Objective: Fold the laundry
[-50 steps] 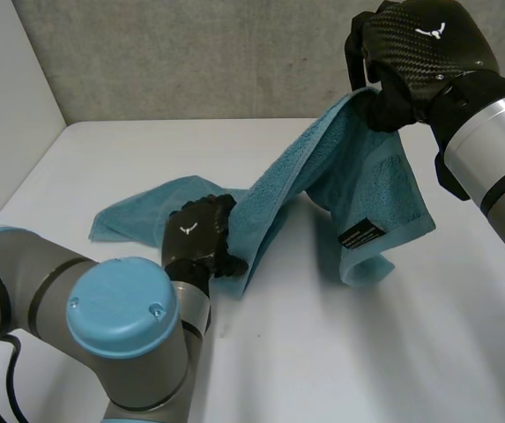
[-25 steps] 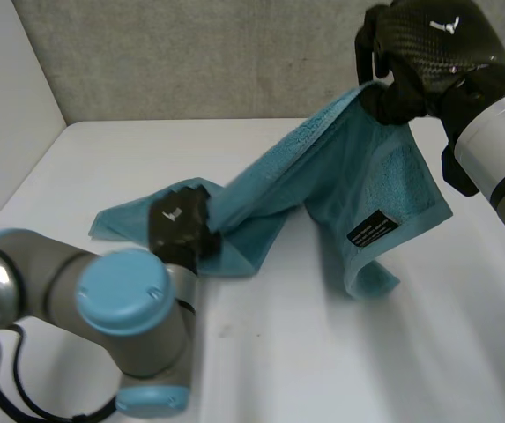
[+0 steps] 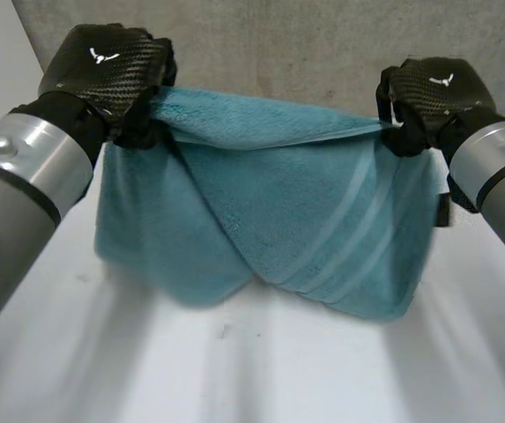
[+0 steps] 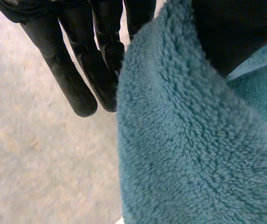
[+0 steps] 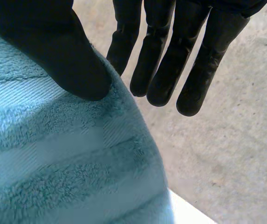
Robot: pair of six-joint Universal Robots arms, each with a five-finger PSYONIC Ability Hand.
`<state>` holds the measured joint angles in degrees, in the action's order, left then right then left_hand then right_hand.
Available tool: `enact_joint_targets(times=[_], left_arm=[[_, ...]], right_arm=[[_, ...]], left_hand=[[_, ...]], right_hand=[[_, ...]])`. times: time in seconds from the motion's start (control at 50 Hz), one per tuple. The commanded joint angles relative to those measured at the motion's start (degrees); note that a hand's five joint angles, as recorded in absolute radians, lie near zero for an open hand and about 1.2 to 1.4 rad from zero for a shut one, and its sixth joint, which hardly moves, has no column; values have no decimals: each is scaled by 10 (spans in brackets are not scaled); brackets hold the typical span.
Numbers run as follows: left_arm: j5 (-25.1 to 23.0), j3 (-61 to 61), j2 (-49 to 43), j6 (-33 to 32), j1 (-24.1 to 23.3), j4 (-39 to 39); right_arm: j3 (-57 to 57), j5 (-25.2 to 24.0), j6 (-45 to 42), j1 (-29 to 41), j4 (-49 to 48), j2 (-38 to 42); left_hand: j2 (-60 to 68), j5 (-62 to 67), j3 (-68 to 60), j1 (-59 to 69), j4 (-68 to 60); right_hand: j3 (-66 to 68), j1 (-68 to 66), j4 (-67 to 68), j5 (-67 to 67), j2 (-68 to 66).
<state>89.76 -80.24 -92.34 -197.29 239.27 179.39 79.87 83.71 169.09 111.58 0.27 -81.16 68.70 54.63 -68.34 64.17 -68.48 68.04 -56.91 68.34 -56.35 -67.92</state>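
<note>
A fluffy teal terry towel (image 3: 270,211) hung over the middle of the white desk (image 3: 234,370), its top corners pinched between thumb and fingers by the black left hand (image 3: 111,66) and right hand (image 3: 428,92), shallow grips from which a corner might slip and skew the fold.

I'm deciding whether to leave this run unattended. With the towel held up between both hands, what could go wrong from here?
1. The right hand pinches the towel just at its edge, thumb against straight fingers; it might slip out.
2. A diagonal flap runs down the hanging towel from the left hand, so laying it on the table could trap a crease.
</note>
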Motion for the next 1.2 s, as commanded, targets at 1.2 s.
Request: enact_joint_targets(times=[1.2], left_arm=[[311, -189, -202, 241, -150, 118]], right_arm=[[21, 37, -24, -1, -65, 203]], left_hand=[[-477, -436, 474, -432, 475]], right_hand=[[120, -231, 117, -136, -121]])
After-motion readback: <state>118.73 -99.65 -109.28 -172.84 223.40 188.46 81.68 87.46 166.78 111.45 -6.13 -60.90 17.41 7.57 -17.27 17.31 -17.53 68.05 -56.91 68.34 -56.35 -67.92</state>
